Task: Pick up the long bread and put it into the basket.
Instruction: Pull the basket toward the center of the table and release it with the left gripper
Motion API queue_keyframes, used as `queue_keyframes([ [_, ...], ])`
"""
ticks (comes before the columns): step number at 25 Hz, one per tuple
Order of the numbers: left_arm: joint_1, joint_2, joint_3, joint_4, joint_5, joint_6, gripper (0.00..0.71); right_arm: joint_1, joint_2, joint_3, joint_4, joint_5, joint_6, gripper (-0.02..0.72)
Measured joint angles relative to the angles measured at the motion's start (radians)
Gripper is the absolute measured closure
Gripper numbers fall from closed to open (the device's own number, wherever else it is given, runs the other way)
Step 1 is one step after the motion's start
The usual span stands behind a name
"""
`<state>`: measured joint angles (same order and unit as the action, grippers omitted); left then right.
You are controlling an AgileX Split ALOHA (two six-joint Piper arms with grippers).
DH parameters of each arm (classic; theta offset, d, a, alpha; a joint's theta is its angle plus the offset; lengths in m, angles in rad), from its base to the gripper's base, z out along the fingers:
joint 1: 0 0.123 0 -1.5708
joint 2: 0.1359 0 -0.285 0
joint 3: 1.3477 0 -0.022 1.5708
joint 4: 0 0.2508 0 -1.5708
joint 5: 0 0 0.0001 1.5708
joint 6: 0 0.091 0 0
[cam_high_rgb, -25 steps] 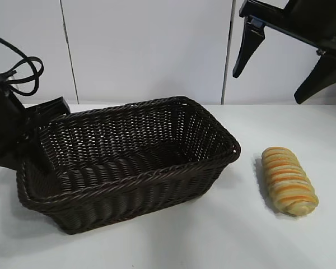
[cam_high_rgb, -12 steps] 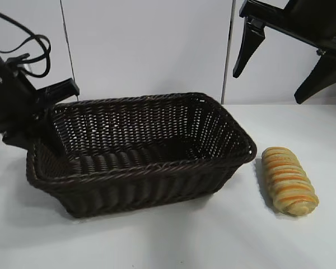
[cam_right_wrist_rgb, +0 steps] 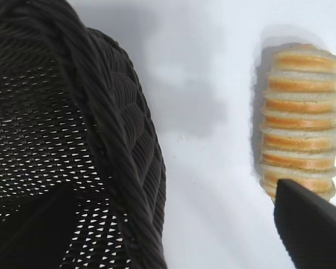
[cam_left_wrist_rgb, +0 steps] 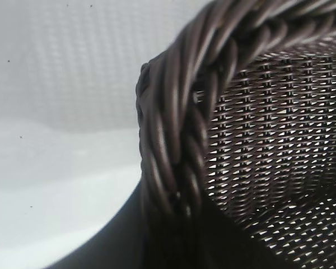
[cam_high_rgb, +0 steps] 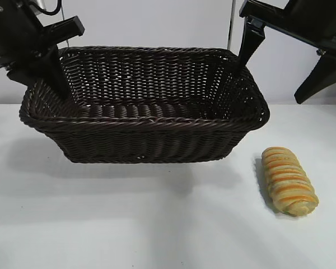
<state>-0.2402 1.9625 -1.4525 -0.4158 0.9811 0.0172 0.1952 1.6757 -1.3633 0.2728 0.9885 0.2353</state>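
- long bread [cam_high_rgb: 288, 181] lies on the table, just right of the basket [cam_high_rgb: 157, 140], long axis running toward the camera
- right gripper [cam_high_rgb: 285, 59] hangs wide open, empty, above it, clearly the nearer one
- left gripper [cam_high_rgb: 47, 61] pinches the basket's rim, basket raised

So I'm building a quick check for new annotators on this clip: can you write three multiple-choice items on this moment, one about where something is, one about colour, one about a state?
1. Where is the long bread?
A. In the basket
B. On the table, beside the basket's right end
C. In the right gripper

2. What colour is the basket?
A. Dark brown
B. Pale straw
C. White

3. How does the left gripper stand?
A. Open above the bread
B. Parked away from everything
C. Clamped on the basket's left rim, basket lifted off the table

Answers: 1 B, the loaf lies on the white tabletop; 2 A, the wicker is dark brown; 3 C, a shadow shows beneath the raised basket. The right gripper hangs open above.
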Motion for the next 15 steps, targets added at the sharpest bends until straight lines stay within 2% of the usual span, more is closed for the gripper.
queue_keyframes([
  [11,0.0,0.075,-0.002,-0.016,-0.043,0.0,0.606,0.0,0.0,0.0,0.0,0.0,0.0,0.017],
  [13,0.0,0.077,-0.002,-0.026,-0.044,0.0,0.53,0.0,0.0,0.0,0.0,0.0,-0.001,0.017],
  [14,0.0,0.077,-0.002,-0.029,-0.044,0.0,0.467,0.0,0.0,0.0,0.0,0.0,-0.001,0.017],
  [15,0.0,0.077,-0.002,-0.035,-0.044,0.0,0.375,0.0,0.0,0.0,0.0,0.0,-0.001,0.017],
])
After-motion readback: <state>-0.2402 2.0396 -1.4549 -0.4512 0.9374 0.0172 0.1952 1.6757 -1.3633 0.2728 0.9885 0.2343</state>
